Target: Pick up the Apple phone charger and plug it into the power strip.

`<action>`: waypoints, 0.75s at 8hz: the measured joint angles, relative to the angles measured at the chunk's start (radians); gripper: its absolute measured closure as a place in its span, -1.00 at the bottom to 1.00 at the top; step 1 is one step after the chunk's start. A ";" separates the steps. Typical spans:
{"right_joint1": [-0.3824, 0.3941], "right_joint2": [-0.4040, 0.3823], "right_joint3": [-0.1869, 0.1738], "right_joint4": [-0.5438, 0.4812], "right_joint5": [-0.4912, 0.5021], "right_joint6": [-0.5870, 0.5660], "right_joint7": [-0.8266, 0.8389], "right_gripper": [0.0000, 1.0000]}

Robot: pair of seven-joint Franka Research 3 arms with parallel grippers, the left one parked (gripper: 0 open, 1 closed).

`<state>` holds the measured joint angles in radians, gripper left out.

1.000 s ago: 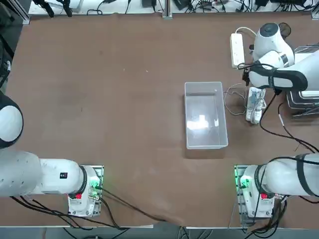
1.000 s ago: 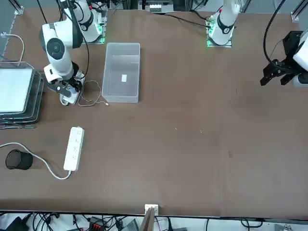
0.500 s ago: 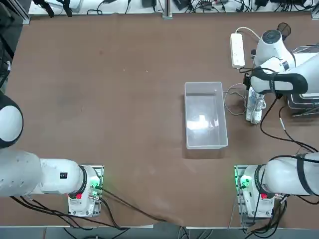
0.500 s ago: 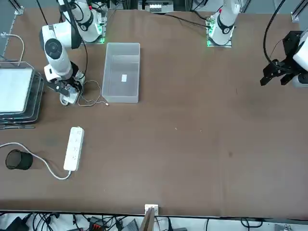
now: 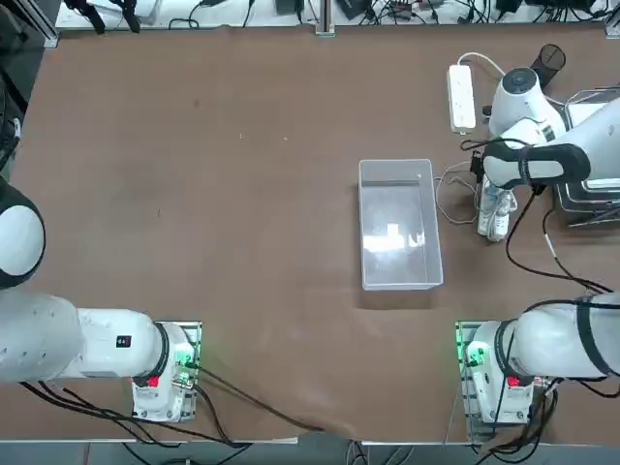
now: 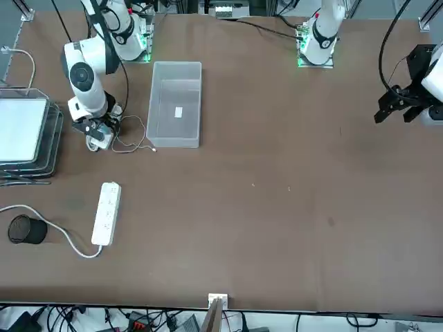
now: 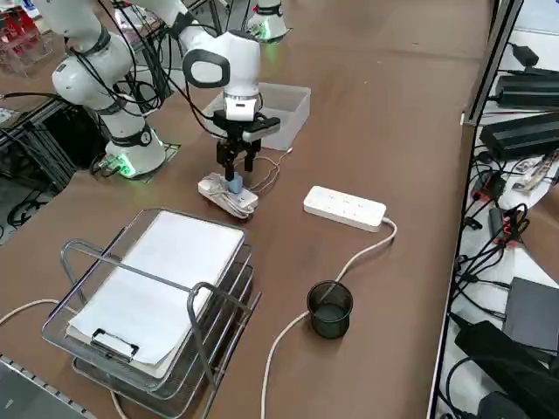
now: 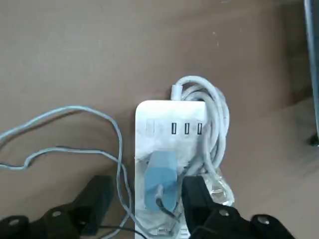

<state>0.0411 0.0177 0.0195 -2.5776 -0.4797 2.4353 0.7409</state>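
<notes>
Above the short white strip (image 8: 194, 113), the right arm's fingers (image 8: 99, 196) stand wide apart, gripping nothing, the Apple phone charger (image 8: 158, 174) between them, its long axis along the strip's.

clear bin (image 5: 401, 225) upright | black mesh cup (image 7: 329, 309) near wire rack (image 7: 157, 305) | clipboard (image 7: 155, 288) on rack

Brown tabletop (image 6: 263, 207), matte, with a few faint marks and pale specks; in the top view a strip of grey floor (image 5: 39, 107) shows past its left side. Along the far side in that view, a white surface (image 5: 276, 14) carries dark cables and equipment. Light glints off the shallow clear bin (image 5: 400, 228) on the brown top.
</notes>
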 joint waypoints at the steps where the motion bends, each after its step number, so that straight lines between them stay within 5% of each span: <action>1: -0.002 0.008 -0.001 0.000 -0.001 0.001 0.000 -0.64; 3: -0.015 0.018 -0.003 0.000 -0.019 0.002 0.001 -0.58; 6: -0.031 0.034 -0.004 0.000 -0.044 0.003 0.001 -0.20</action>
<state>0.0099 0.0518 0.0157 -2.5776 -0.5235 2.4381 0.7415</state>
